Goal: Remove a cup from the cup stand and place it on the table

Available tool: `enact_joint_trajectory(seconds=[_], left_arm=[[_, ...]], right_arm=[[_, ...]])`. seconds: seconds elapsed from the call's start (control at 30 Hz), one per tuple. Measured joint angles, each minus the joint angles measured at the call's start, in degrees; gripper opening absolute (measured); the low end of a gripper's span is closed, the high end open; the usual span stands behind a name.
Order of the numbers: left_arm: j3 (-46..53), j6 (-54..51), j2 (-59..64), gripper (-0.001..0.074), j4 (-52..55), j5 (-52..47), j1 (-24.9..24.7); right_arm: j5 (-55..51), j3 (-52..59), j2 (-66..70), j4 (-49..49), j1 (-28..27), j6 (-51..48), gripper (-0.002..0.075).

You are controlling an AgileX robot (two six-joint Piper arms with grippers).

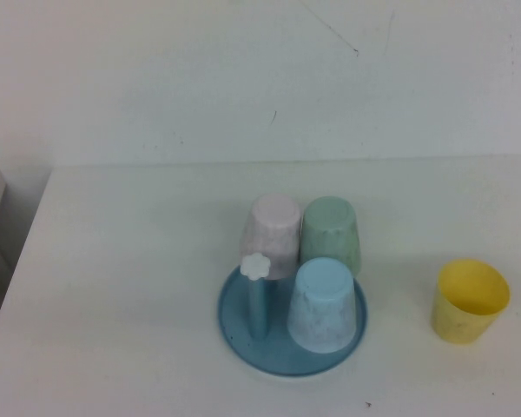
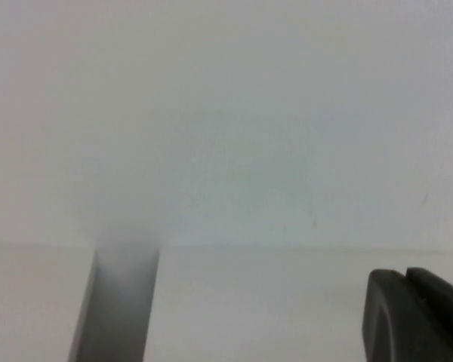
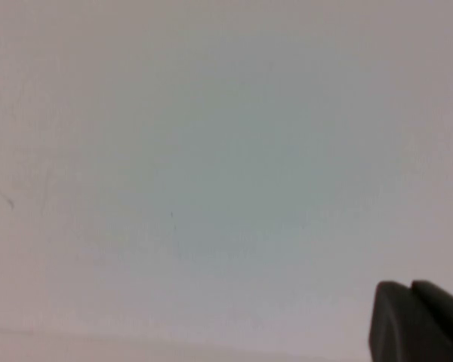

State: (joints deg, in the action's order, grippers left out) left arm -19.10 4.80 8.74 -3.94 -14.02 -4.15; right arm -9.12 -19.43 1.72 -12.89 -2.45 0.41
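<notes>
The cup stand (image 1: 234, 323), a round teal-blue tray, sat on the white tabletop (image 1: 113, 287) near the front edge, slightly right of centre. At its left stood one bare blue peg (image 1: 259, 304) with a white flower-shaped cap, carrying no cup. Behind that peg the cup (image 1: 273, 234), pale pink and faintly speckled, tapered, rested upside down on the stand, base upward. Just beside it to the right was the mint-green cup (image 1: 332, 233), likewise inverted, and in front of these two the light blue cup (image 1: 326, 304), also inverted; the three stood close together. Well apart to the right, a yellow cup (image 1: 471, 300) stood upright on the tabletop, mouth open and nothing visible inside.

Only the high view showed the stand and cups; neither arm appeared in it. The left wrist view showed a dark part of the left gripper (image 2: 415, 317) at the frame's corner against a pale wall and tabletop edge. The right wrist view showed a similar dark part of the right gripper (image 3: 419, 320) against a plain pale surface. Both grippers were fully shut.
</notes>
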Motion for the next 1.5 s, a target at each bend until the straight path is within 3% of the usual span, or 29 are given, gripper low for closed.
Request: enact_joint_trajectory(seconds=[0.13,0.37,0.77,1.03,1.3,1.4,1.5], left_arm=[[-6.8,-0.2,9.5,-0.0003,-2.8,-8.5,0.0],[-21.8,-9.3,26.2,-0.0003,-13.4,-24.6,0.0],[-41.9,-29.3,53.4,-0.0003,-31.5,-41.9,-0.4],[-50.8,-30.8,69.7,-0.0003,-30.6,-40.6,-10.0],[-67.8,-25.1,85.9,0.0006,-21.8,-48.0,-18.6],[-73.3,-25.0,90.6,0.0066,-20.8,-51.6,-20.5],[-77.9,-25.0,94.5,0.0234,-20.1,-54.2,-21.8]], right_arm=[[-12.8,-5.0,5.5,0.8,0.0,-1.9,-0.0003],[-28.9,-8.6,14.8,12.5,0.0,-18.5,-0.0003],[-38.9,-8.7,17.5,26.5,0.0,-35.8,-0.0003],[-37.8,-8.6,17.6,27.0,0.0,-39.9,-0.0003],[-37.0,-6.0,17.6,27.4,0.0,-40.2,-0.0003],[-36.8,-4.0,17.6,28.5,0.0,-40.2,-0.0003],[-36.5,-3.6,17.6,29.4,0.0,-40.3,-0.0003]])
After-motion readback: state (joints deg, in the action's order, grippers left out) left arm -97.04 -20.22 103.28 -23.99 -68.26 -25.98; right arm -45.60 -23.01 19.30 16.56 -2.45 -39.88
